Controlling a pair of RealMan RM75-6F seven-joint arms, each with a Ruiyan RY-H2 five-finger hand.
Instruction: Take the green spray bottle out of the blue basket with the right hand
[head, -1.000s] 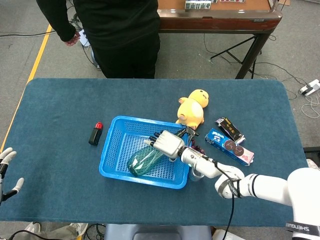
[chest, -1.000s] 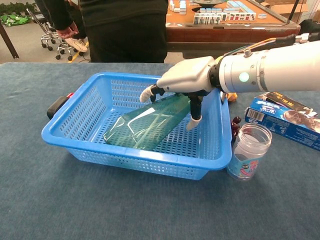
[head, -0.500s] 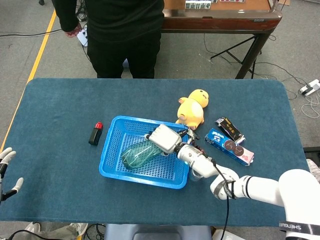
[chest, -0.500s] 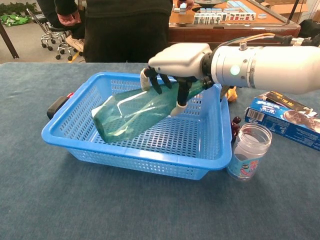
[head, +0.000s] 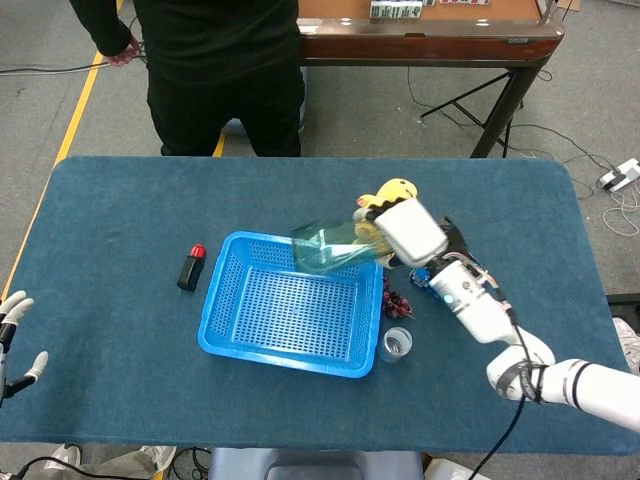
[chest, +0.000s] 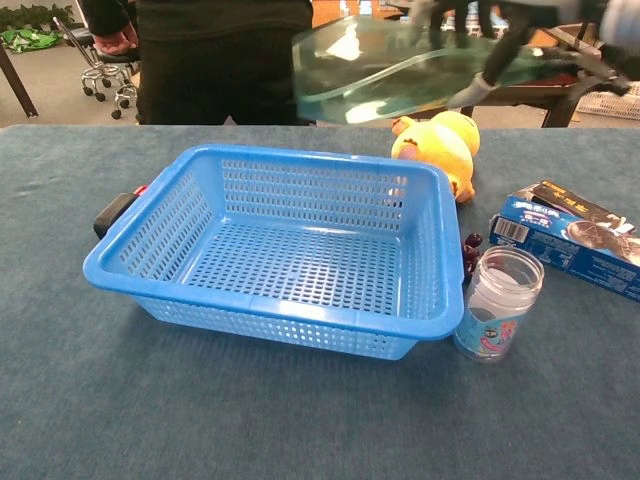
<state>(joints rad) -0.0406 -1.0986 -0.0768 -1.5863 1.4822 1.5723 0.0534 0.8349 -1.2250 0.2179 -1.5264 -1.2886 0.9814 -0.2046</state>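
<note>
On the blue-covered table, largest item: blue basket, perforated plastic, rectangular, standing flat at centre with nothing visible inside it in either view. Next: right hand, white, raised above the basket's far right corner, fingers wrapped around the green spray bottle; bottle translucent green, held clear of the basket and roughly level, its broad base pointing toward the robot's left; in the chest view the same bottle appears high over the basket's far rim, blurred, with dark fingers curled about its narrow end. Yellow plush toy, lying on the cloth just beyond the basket's far right corner, partly hidden behind the right hand in the head view. Blue snack box, flat on the table to the right of the basket, with a smaller dark packet touching its far side. Clear jar, upright, open-topped, just beside the basket's near right corner. Small dark berry-like cluster beyond the jar, beside the basket's right wall. Small black object with red cap, lying left of the basket, apart from it. Left hand at the table's near left edge, fingers spread, holding nothing.
</note>
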